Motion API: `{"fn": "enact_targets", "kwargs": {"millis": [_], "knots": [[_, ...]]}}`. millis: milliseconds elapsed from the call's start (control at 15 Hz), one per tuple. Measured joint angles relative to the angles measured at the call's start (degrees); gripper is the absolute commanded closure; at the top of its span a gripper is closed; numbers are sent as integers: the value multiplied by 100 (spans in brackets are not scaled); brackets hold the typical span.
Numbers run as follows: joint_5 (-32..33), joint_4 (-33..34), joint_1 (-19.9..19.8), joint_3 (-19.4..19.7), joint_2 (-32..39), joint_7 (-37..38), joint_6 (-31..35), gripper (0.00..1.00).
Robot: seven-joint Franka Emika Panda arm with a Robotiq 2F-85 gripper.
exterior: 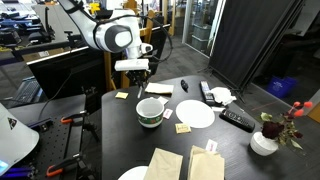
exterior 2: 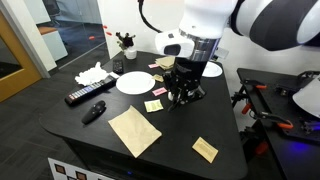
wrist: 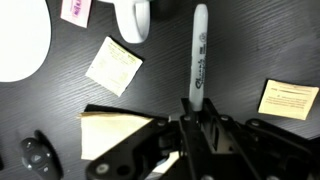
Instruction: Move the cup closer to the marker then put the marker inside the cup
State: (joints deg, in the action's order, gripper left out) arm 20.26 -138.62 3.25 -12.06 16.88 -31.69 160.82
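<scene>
Pinching the near end of the marker (wrist: 198, 55), the hand (wrist: 195, 112) is hanging low over the dark worktop (exterior: 118, 130), its fingers drawn in tight on either side of the pen. In the wrist view the marker is stretching away toward 12 o'clock. The cup (wrist: 135, 15) is sitting at about 11 o'clock from the hand, near the marker's far end but not touching it. In an exterior view the cup (exterior: 150, 112), white with a green band, is standing upright, with a flat white plate (exterior: 195, 114) lying just beside it at 3 o'clock.

Loose things are crowding the matte black surface. In the wrist view a yellow sticky note (wrist: 113, 65) is lying at 10 o'clock from the hand, a brown paper napkin (wrist: 115, 130) at 9 o'clock and a stubby black object (wrist: 38, 155) at 8 o'clock. A remote (exterior: 237, 120) is lying past the plate, and a small vase of red flowers (exterior: 265, 140) is standing near the worktop's edge.

Around the worktop, a dark curtain (exterior: 250, 40) is hanging in an exterior view, and a wooden door (exterior 2: 15, 50) is showing in an exterior view.
</scene>
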Motion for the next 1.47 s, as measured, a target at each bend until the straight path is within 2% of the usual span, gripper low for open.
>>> {"fn": "enact_targets", "kwargs": {"millis": [400, 733, 1467], "knots": [[-932, -426, -441, -54, -587, -1156, 13, 96], [-1854, -532, -654, -43, -862, -2306, 53, 96], [-4507, -517, -984, -33, -872, -5378, 140, 96]]}}
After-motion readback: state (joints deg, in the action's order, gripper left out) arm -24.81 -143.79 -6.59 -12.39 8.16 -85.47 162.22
